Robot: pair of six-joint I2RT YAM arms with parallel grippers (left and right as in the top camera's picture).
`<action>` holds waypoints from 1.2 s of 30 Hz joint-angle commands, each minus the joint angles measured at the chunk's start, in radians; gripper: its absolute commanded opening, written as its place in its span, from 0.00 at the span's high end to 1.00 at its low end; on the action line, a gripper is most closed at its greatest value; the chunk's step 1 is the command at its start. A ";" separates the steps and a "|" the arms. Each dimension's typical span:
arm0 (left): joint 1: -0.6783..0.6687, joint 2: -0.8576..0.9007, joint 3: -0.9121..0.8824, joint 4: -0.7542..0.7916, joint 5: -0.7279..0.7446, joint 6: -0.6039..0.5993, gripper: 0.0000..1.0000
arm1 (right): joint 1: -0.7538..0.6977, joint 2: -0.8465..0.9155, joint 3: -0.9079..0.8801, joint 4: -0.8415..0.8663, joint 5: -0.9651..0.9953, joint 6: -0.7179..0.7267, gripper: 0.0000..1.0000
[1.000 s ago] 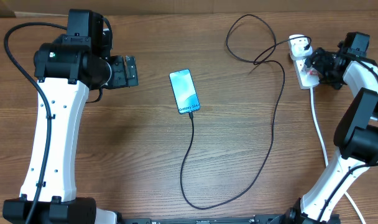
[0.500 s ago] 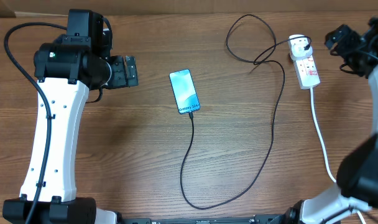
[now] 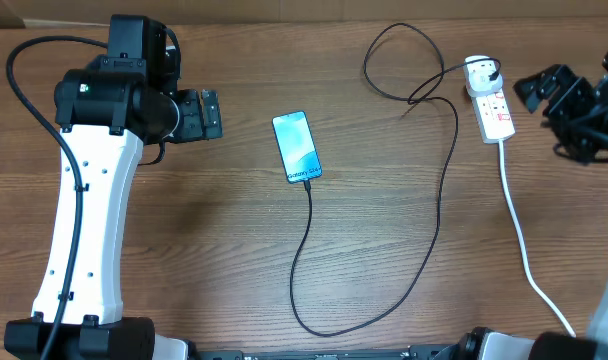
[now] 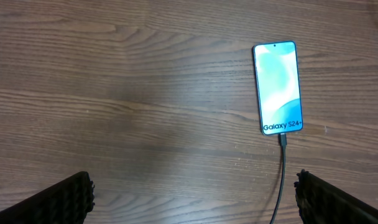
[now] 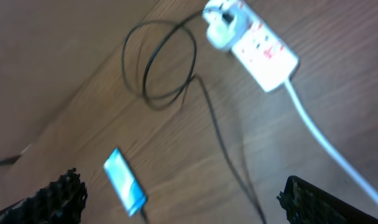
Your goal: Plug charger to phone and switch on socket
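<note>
A brown wood-grain desk (image 3: 184, 250) shows in every view. The white-and-black left arm stands at the left of the overhead frame. Its left gripper (image 4: 192, 202) is spread wide and holds nothing. The right gripper (image 5: 189, 196) sits at the upper right edge, also spread and empty, just clear of the socket.

The charger, a long thin black cable (image 3: 439, 200), loops across the upper middle and swings down to the bottom centre. The socket, a white elongated power strip with red markings (image 3: 494, 112), lies at the upper right. A white plug (image 3: 481, 70) is seated in its top end, and a thick white cord (image 3: 519, 230) trails downward from it.

The phone, a slim light-blue-screened smartphone (image 4: 278, 87), lies flat at centre. The cable's tiny connector (image 4: 283, 140) appears to be in its bottom edge. Whether the switch is on cannot be told.

A push on the switch could slide the light strip, drag the cable and pull the connector loose. The nearby loop could also snag a finger.

The surface is smooth with a faint sheen. Little of the room beyond the desk shows.
</note>
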 commanded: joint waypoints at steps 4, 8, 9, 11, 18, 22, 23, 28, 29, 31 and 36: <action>-0.001 0.009 0.006 0.001 -0.006 -0.018 0.00 | 0.097 -0.110 -0.008 -0.105 -0.014 -0.043 0.00; -0.001 0.009 0.006 0.001 -0.006 -0.018 0.00 | 0.174 -0.183 -0.047 -0.122 -0.014 -0.043 0.00; -0.001 0.009 0.006 0.001 -0.006 -0.018 0.00 | 0.192 -0.204 -0.060 -0.122 -0.014 -0.043 0.00; -0.001 0.009 0.006 0.001 -0.006 -0.018 0.00 | 0.218 -0.242 -0.082 -0.123 -0.011 -0.043 0.00; -0.001 0.009 0.006 0.001 -0.006 -0.018 0.00 | 0.254 -0.439 -0.212 -0.118 -0.002 -0.066 0.00; -0.001 0.009 0.006 0.001 -0.006 -0.018 0.00 | 0.254 -0.571 -0.303 -0.116 0.000 -0.111 0.00; -0.001 0.009 0.006 0.001 -0.006 -0.018 0.00 | 0.254 -0.600 -0.321 -0.117 0.000 -0.129 0.00; -0.001 0.009 0.006 0.001 -0.006 -0.018 0.00 | 0.254 -0.696 -0.371 -0.158 0.000 -0.139 0.00; -0.001 0.009 0.006 0.001 -0.006 -0.018 0.00 | 0.254 -0.698 -0.371 -0.166 -0.001 -0.134 0.00; -0.001 0.009 0.006 0.001 -0.006 -0.018 0.00 | 0.254 -0.697 -0.371 -0.174 -0.004 -0.133 0.00; -0.001 0.009 0.006 0.001 -0.006 -0.018 0.00 | 0.254 -0.695 -0.371 -0.175 -0.003 -0.134 0.00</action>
